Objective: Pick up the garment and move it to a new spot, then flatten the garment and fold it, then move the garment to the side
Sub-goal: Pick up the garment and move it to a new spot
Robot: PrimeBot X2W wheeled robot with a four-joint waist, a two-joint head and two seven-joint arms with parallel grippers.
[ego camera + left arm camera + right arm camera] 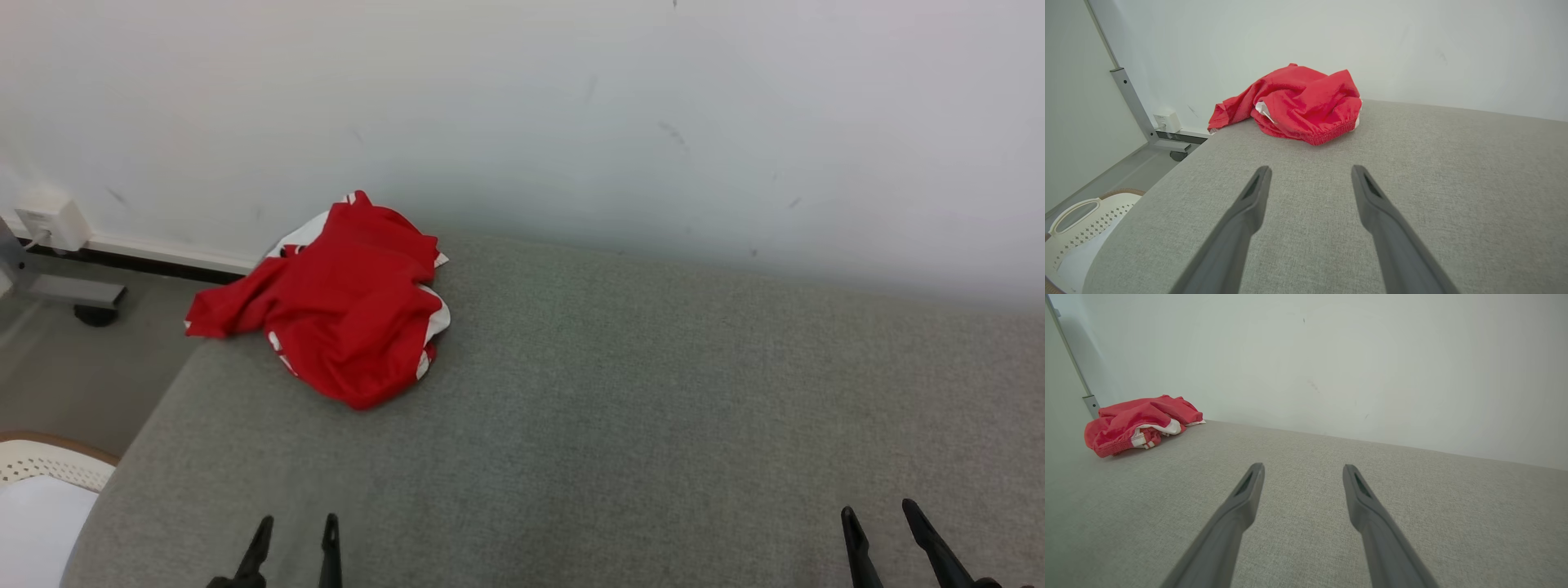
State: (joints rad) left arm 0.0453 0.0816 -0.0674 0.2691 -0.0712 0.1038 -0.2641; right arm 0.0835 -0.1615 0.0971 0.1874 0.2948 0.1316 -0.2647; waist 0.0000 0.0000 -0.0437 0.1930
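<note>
The garment (343,318) lies on the counter's (653,408) far left corner, by the wall (571,98); a basket (41,469) stands left of the counter.

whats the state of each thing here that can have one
garment: crumpled in a heap at the far left of the grey cushion, unfolded, not held
left gripper: open, empty
right gripper: open, empty
white basket: upright beside the cushion, contents unclear

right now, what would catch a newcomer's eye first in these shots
The crumpled red garment with white trim, bunched at the far left corner of the grey surface by the white wall. Next, the left gripper and right gripper, open and empty at the near edge.
</note>
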